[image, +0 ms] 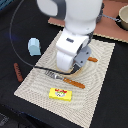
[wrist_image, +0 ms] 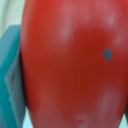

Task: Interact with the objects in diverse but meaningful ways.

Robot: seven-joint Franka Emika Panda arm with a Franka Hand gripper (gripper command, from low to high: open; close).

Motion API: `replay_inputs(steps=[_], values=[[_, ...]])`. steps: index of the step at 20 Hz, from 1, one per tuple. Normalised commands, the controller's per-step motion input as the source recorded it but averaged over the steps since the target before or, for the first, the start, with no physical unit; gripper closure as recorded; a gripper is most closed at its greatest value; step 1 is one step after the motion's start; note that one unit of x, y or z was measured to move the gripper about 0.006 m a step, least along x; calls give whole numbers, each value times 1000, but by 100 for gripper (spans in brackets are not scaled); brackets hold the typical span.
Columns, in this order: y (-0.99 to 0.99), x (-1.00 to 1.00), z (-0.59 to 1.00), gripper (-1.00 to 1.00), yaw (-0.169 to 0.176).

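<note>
In the wrist view a red tomato (wrist_image: 70,55) fills almost the whole picture. A teal finger pad (wrist_image: 10,75) presses against its side, so my gripper (wrist_image: 67,70) is shut on the tomato. In the exterior view the arm hangs low over the woven mat (image: 102,75), and its white body hides the tomato. A pale blue house-shaped carton (image: 34,46) stands off the mat at the exterior view's left. A thin brown sausage (image: 16,71) lies further left. A flat yellow box (image: 60,93) lies on the mat's near part.
A fork (image: 51,75) with an orange-brown handle (image: 75,83) lies on the mat just in front of the arm, and another utensil lies behind it. A cream pot (image: 123,17) stands on a wooden board at the back right. A black cable (image: 17,30) loops over the dark table.
</note>
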Motion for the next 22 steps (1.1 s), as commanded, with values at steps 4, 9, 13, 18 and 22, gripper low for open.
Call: replay_inputs(steps=[4,9,13,18,22], values=[[616,0,965,100,16],[734,-110,567,100,18],[858,-177,308,100,25],[995,-57,176,100,19],[1000,-49,121,100,19]])
